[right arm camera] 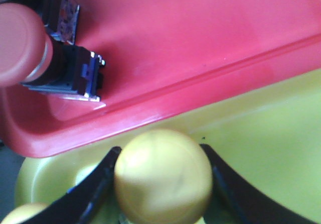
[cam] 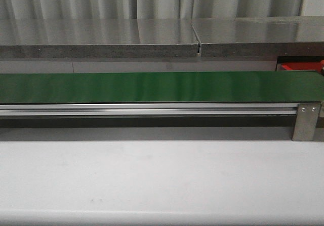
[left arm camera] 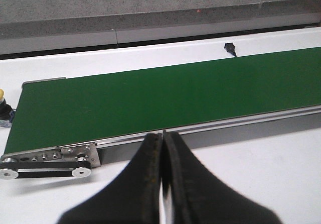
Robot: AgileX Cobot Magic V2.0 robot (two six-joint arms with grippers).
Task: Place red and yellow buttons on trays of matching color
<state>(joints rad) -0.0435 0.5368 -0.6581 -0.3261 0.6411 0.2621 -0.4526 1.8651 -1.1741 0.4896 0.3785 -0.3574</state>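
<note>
In the right wrist view my right gripper (right arm camera: 159, 149) is shut on a yellow button (right arm camera: 163, 181), its round cap filling the gap between the two fingers. It hangs over the yellow tray (right arm camera: 261, 133), close to that tray's border with the red tray (right arm camera: 200, 38). A red button (right arm camera: 20, 45) lies on its side in the red tray, with a second one (right arm camera: 55, 5) partly cut off behind it. Another yellow cap (right arm camera: 20, 215) shows at the frame's corner. My left gripper (left arm camera: 163, 134) is shut and empty, over the white table beside the belt. Neither gripper shows in the front view.
The green conveyor belt (cam: 152, 86) runs across the table with a metal rail (cam: 152, 109) and end bracket (cam: 305, 120). A red edge (cam: 298, 66) shows behind its right end. A yellow-capped button (left arm camera: 4, 106) stands off the belt's end in the left wrist view.
</note>
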